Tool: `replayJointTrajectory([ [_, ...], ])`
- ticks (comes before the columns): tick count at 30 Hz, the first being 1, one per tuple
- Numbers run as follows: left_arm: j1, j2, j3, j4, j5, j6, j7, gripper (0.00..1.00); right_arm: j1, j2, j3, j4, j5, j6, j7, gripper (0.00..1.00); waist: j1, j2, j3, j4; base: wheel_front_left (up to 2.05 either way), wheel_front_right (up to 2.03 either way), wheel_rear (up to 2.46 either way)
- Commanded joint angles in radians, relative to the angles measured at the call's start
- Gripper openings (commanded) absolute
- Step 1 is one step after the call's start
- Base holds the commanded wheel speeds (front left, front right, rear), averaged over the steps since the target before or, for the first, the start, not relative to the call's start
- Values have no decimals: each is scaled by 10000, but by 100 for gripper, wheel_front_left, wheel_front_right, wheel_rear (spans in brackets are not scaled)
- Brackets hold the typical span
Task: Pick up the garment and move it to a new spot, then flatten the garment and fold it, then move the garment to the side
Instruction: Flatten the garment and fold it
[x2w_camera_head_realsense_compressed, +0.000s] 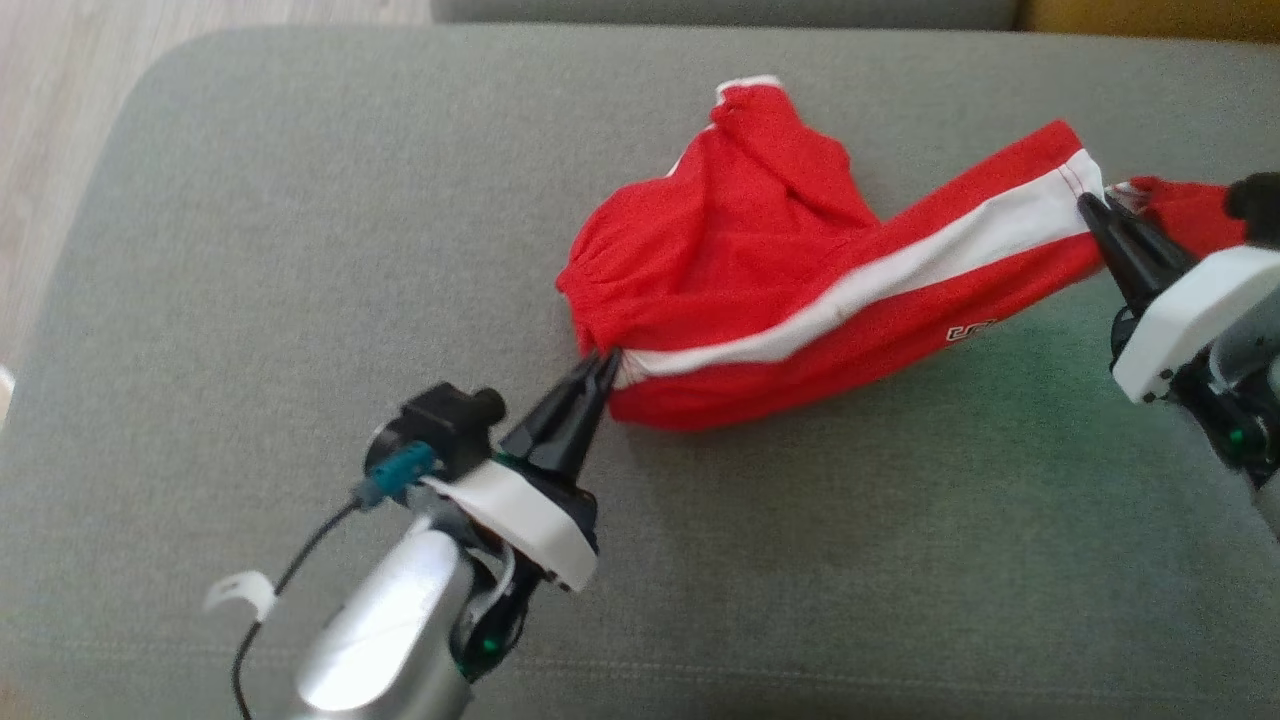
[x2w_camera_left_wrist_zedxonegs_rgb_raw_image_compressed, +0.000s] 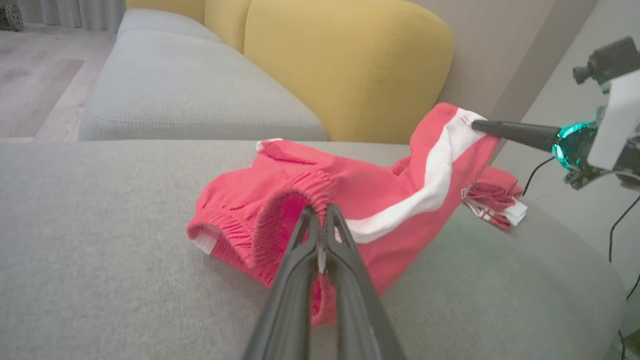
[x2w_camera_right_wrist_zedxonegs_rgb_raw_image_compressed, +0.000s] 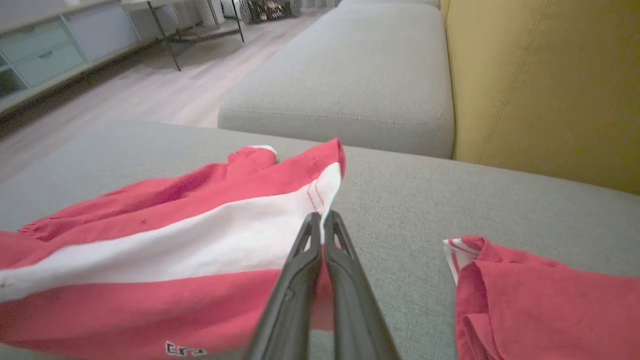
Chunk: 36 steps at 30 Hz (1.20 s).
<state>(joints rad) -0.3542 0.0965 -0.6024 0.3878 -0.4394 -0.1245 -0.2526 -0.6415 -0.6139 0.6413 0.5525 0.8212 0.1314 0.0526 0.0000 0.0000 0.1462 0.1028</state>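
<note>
grey sofa seat (x2w_camera_head_realsense_compressed: 300, 250), yellow backrest (x2w_camera_left_wrist_zedxonegs_rgb_raw_image_compressed: 350, 65), pale wood floor (x2w_camera_right_wrist_zedxonegs_rgb_raw_image_compressed: 165, 95), low cabinet (x2w_camera_right_wrist_zedxonegs_rgb_raw_image_compressed: 45, 55).

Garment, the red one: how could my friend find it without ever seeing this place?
Look for the big grey cushion beside the yellow backrest. The garment lies crumpled on it. It is bright red, with a white side stripe.

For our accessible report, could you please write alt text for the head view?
A red garment with a white side stripe lies on a grey cushion, held at both ends: the left gripper is shut on its gathered waistband and the right gripper is shut on a leg hem. Pale wooden floor shows at the upper left.
</note>
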Motion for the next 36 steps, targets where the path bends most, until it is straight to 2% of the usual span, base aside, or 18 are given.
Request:
replayJointTrajectory([
  [1,-308,213,504,-495,-106,-53,-91,0,230,-310,-11,-430,173,-7,-210,0,0,0,-312,-226,0,0,0],
  [9,-579,654,1319,-1657,-654,183,195,0,658,-466,-436,-1628,776,-7,-964,0,0,0,-1129,-587,0,0,0],
  [14,-742,899,1812,-2710,-984,543,684,0,778,-444,-750,-2387,784,-7,-1350,0,0,0,-1523,-764,0,0,0],
  [21,-1022,1289,2471,-4249,-1308,1157,1535,0,902,-559,-2095,-3622,303,-7,-1471,0,0,0,-1803,-868,0,0,0],
  [26,-953,1440,2934,-5583,-1478,1747,1984,0,1530,-176,-3671,-4984,-37,-7,-792,0,0,0,-1853,-917,0,0,0],
  [29,-1035,1577,2941,-6108,-1433,1928,2384,0,1829,194,-4454,-5794,-399,-7,-33,0,0,0,-1760,-923,0,0,0],
  [33,-1615,1850,2796,-6124,-1208,1954,3017,0,1682,656,-5072,-6589,-1141,-7,1007,0,0,0,-1353,-910,0,0,0],
  [36,-2486,1994,2621,-5543,-1292,1707,3731,0,932,976,-5221,-6792,-1614,-7,1675,0,0,0,-661,-879,0,0,0],
])
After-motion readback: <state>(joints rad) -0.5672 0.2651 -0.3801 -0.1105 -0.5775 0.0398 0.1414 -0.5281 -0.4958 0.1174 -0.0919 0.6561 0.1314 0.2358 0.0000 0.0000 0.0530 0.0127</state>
